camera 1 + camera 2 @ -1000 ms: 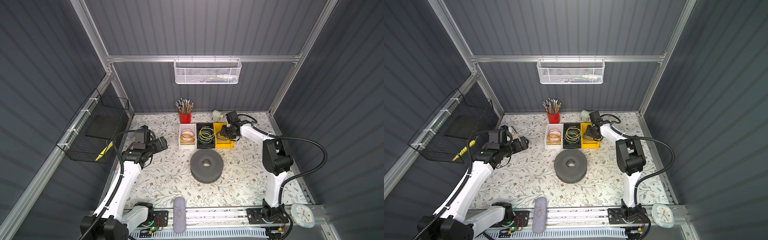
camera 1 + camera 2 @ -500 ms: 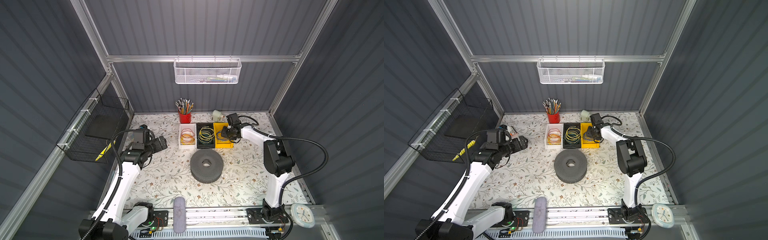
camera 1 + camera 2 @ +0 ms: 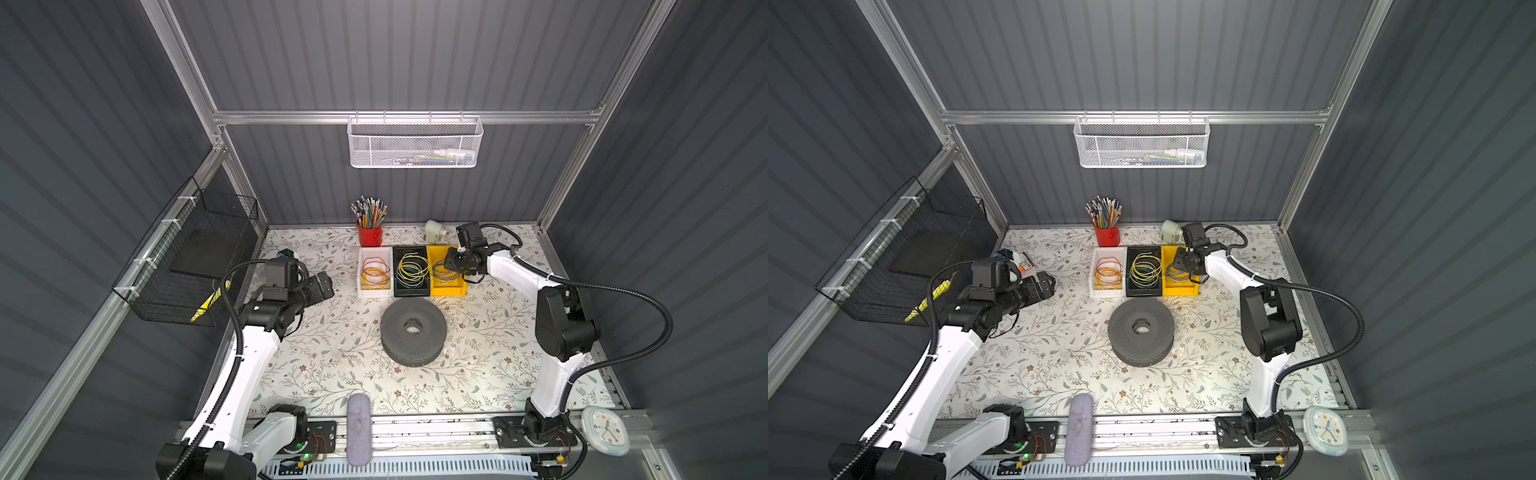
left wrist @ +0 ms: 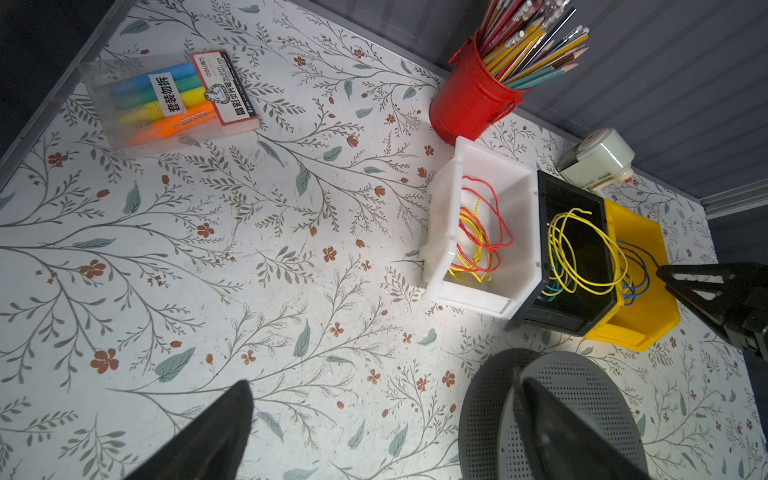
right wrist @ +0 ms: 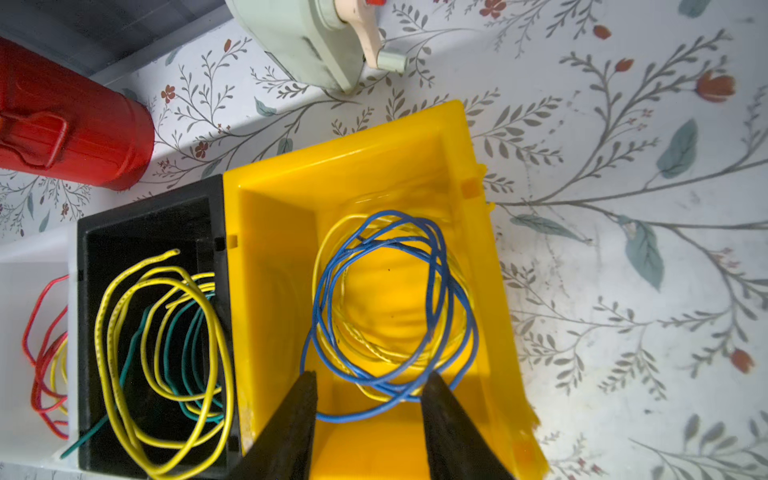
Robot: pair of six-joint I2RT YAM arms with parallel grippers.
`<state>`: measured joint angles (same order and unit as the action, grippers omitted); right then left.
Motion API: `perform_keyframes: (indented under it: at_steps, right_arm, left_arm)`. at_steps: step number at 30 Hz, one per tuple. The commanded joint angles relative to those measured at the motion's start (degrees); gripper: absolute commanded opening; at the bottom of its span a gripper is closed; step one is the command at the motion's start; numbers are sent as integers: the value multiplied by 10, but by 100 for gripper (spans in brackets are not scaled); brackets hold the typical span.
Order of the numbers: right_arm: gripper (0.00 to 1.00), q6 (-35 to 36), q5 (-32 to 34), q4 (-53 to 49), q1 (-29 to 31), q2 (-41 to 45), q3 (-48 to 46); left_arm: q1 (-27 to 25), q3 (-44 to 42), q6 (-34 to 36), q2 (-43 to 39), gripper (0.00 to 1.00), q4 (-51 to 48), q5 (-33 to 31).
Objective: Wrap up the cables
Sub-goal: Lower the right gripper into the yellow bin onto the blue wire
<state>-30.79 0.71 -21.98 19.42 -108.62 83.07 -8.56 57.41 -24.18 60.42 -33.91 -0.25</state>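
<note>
The cables are one thin blue wire (image 5: 395,390) lying coiled in the yellow bin (image 5: 270,232), over some thin yellow wire. Both top views show the blue coil (image 3: 442,272) (image 3: 1177,272). My right gripper (image 5: 370,376) hangs just above the bin's near end. Its jaws are open and stand either side of the coil's lower loops without pinching them. In both top views the right gripper (image 3: 451,264) (image 3: 1179,264) is over the bin. My left gripper (image 4: 380,380) (image 3: 326,286) is wide open and empty above the floral table, left of the bins.
A black bin (image 3: 411,293) of yellow and green wires and a white bin (image 3: 374,291) of red and yellow wires stand left of the yellow one. Behind are a red pencil cup (image 3: 370,237) and a sharpener (image 3: 434,230). A grey perforated disc (image 3: 413,332) lies in front, and a highlighter pack (image 4: 174,99) at the far left.
My right gripper has shifted slightly over the yellow bin and its jaws have narrowed a little. The left arm has barely moved.
</note>
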Motion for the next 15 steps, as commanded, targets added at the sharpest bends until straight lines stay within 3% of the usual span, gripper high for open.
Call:
perform_keyframes:
  at_steps: [1,6,15]
  right_arm:
    - [47,-1,19,-20,-1,49,-32]
    - [48,-17,9,-17,-1,57,-56]
    - [47,-40,-19,-10,-1,-5,-29]
  left_arm:
    - [-1,13,2,-13,99,-14,2]
    - [-1,8,-1,-9,100,-4,8]
    - [-1,22,5,-9,100,-11,7]
